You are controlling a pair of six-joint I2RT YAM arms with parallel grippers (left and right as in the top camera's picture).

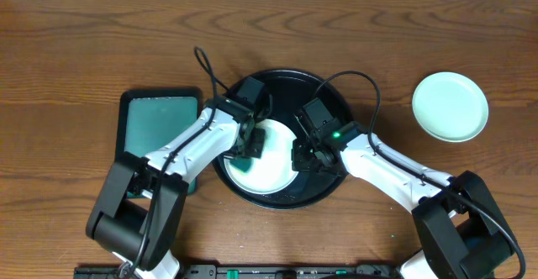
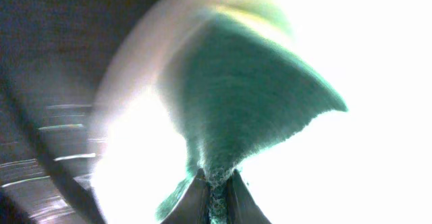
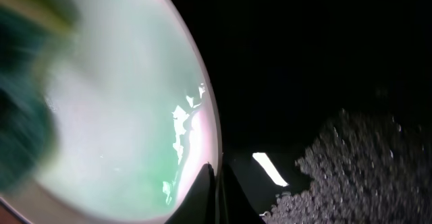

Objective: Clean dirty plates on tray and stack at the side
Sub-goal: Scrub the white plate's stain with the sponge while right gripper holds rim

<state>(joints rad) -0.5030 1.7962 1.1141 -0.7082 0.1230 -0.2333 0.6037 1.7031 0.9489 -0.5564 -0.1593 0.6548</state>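
Wooden tabletop [image 1: 84, 44], mid-frame: left gripper [image 1: 250, 144] clenched a teal sponge [image 2: 256, 102] on the pale round plate [image 1: 276, 168] in the black tray [image 1: 277, 200]; right gripper [image 1: 304, 157] pinched the plate's rim; firm bracing seemed wise.

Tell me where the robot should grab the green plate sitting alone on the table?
Grab the plate by its thin raised rim, left side, coming down from above, one finger inside and one outside. It lies flat on the table, so only the rim sticks up, and that side is nearest the right gripper.
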